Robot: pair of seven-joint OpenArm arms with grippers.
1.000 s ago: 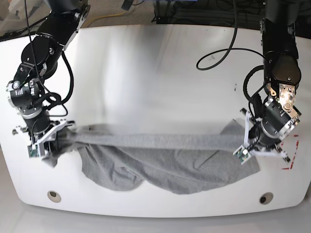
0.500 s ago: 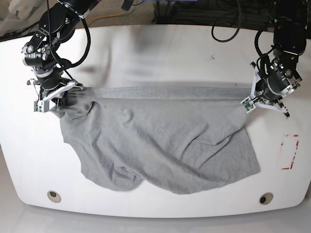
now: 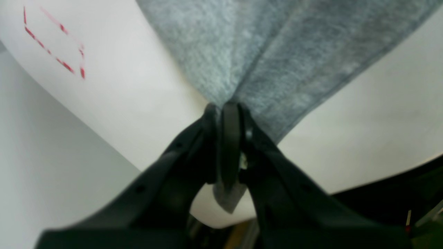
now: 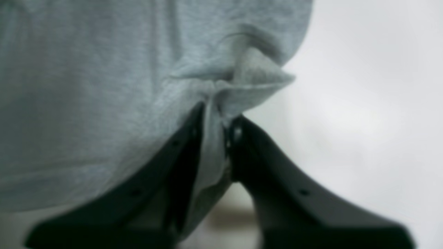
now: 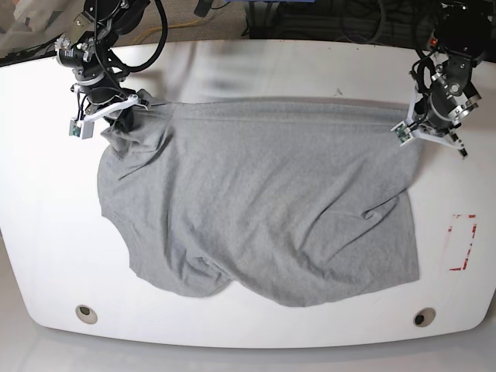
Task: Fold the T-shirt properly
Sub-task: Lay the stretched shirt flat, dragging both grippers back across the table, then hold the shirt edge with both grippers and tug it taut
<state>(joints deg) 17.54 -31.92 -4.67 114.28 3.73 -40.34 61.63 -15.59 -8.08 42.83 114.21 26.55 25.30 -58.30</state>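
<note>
The T-shirt (image 5: 263, 209) is heather grey and lies spread open on the white table (image 5: 248, 70), with soft wrinkles near its lower hem and a fold on the side toward the red dashed rectangle (image 5: 462, 242). Its upper edge is pulled almost straight between the two grippers. The left gripper (image 3: 225, 114) is closed tightly on a corner of the T-shirt, and a small tip of cloth hangs out behind the fingers (image 3: 230, 145). The right gripper (image 4: 216, 116) has a bunched fold of the T-shirt between its jaws, which stand a little apart; I cannot tell if they press the cloth firmly. Above the T-shirt there is a wide bare strip of table, and below it a narrower strip before the table's front edge. Two round holes (image 5: 87, 313) sit near that front edge, below the T-shirt. The red dashed rectangle is just beside the T-shirt's edge, not covered.
</note>
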